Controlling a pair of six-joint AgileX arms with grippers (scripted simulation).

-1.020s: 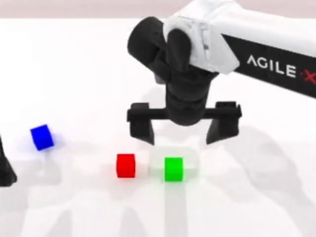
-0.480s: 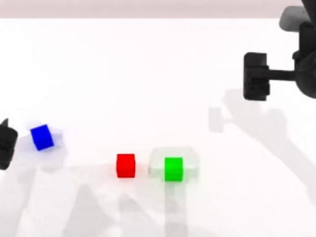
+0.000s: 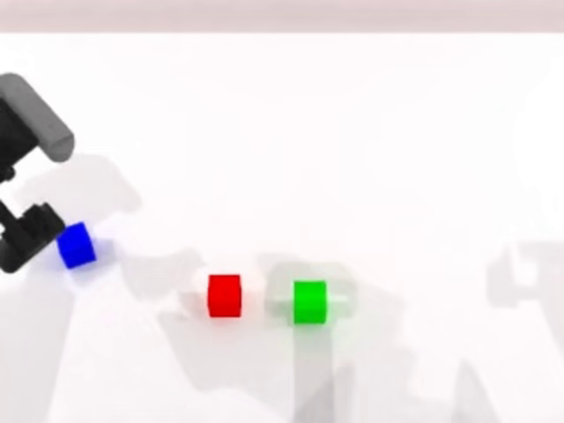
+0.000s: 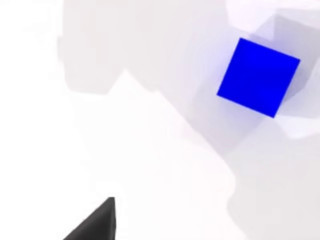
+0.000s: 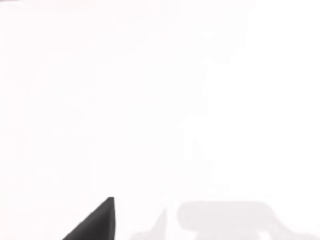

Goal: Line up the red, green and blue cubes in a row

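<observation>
While the right arm is out of the top view, the left arm works alone at the table's left edge.

Table [image 3: 291, 132]: white and wide; nothing here fences in a cube that gets knocked.

Left gripper [image 3: 26, 238]: dark, low at the left edge, one finger [image 3: 40, 231] just beside the blue cube; whether its jaws are apart or together cannot be told, and the left wrist view shows just a dark tip [image 4: 97, 222] of it and the blue cube.

Right gripper: only a dark tip [image 5: 97, 222] over bare table in its own wrist view, jaw state likewise not shown.

Red cube [image 3: 224, 295] and green cube [image 3: 309, 301]: near each other, not touching, roughly level low at centre.

Blue cube [image 3: 76, 245]: well to their left, slightly higher, turned askew.

Risk: since the cube sits skewed and the finger is so close, a descent could, in my judgement, nudge it aside or pinch it by the corners, so it twists loose; carried in carelessly, it could bump the red cube and spoil the row.
</observation>
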